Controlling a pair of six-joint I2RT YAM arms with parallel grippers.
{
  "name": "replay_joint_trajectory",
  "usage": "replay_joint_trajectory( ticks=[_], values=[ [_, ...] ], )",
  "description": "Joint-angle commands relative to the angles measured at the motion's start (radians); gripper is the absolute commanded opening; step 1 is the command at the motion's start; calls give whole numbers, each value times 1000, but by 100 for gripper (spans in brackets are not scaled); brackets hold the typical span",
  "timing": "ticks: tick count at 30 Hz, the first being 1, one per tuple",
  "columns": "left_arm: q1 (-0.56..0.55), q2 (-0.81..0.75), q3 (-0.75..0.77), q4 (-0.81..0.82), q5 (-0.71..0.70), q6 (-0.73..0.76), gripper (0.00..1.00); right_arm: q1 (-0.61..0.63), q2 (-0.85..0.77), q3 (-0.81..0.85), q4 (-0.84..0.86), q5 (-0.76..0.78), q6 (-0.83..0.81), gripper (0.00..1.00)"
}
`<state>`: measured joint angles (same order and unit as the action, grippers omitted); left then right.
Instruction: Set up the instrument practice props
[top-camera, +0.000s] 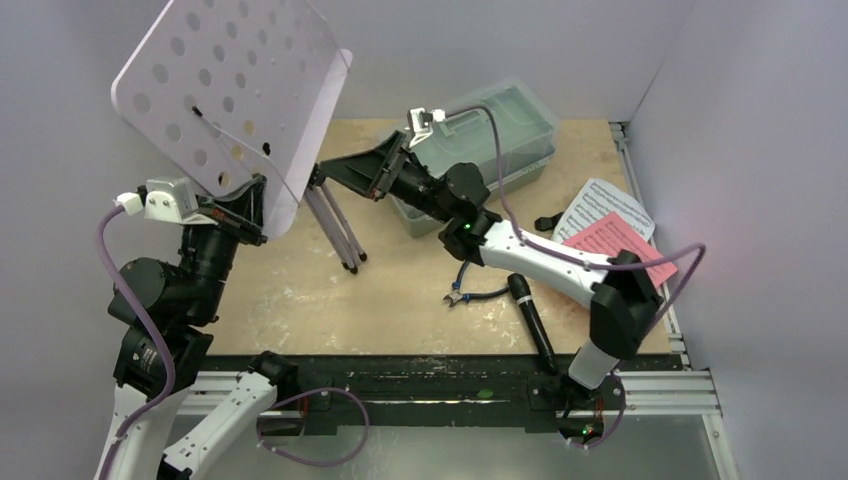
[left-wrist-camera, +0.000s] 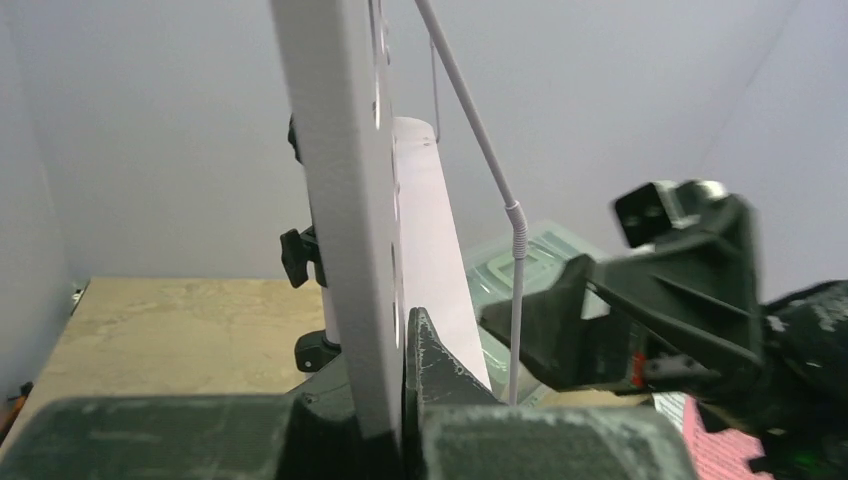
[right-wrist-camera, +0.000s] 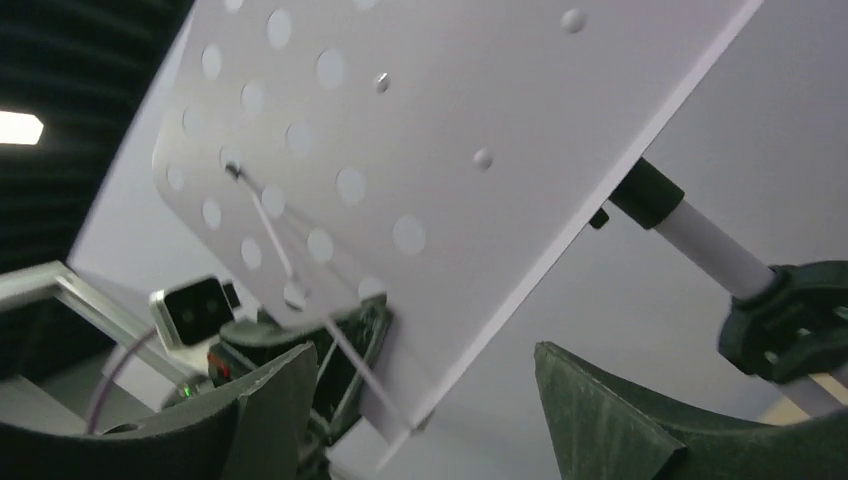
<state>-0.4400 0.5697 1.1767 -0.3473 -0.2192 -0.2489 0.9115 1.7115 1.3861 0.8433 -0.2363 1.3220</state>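
Your left gripper was clenched on the lower edge of the music stand. In the left wrist view, the thin lilac plate stood edge-on between the two fingers, and both pressed against it. The plate leaned up and away from this gripper toward 11 o'clock in the top view, and the stand's tripod legs went down to the table at 4 o'clock from it.

Your right gripper was released, with the jaws wide apart and nothing between them. It was just beside the stand, at 1 o'clock from the plate's lower corner. In the right wrist view, the perforated plate filled the space above the fingers, and the pole was beyond the right finger, not touching it.

The pink sheet lay on the white sheet at 3 o'clock on the table, well apart from both grippers. The microphone lay flat at 5 o'clock, near the right arm's base. The pliers lay under the right arm, and the green toolbox was at 1 o'clock.
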Motion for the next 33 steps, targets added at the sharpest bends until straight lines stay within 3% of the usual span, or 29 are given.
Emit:
replay_joint_trajectory(
  ticks=[1, 5, 12, 18, 26, 30, 33],
  values=[
    [2, -35, -46, 57, 29, 76, 0, 4, -167, -97, -254, -70, -526, 88],
    [3, -50, -56, 98, 121, 114, 0, 4, -265, -207, -470, 16, -877, 98],
    [3, -62, -70, 134, 214, 161, 0, 1, -267, -216, -634, 56, -1098, 96],
    [2, -91, -83, 146, 255, 150, 0, -8, -270, -281, -494, 68, -1075, 81],
    [2, -104, -111, 216, 280, 80, 0, -2, -212, -364, 23, 153, -949, 86],
    [3, -115, -114, 229, 286, 63, 0, -2, -141, -307, 129, 151, -941, 86],
    [2, -121, -109, 230, 284, 57, 0, -1, -95, -220, 113, 131, -946, 82]
  ],
)
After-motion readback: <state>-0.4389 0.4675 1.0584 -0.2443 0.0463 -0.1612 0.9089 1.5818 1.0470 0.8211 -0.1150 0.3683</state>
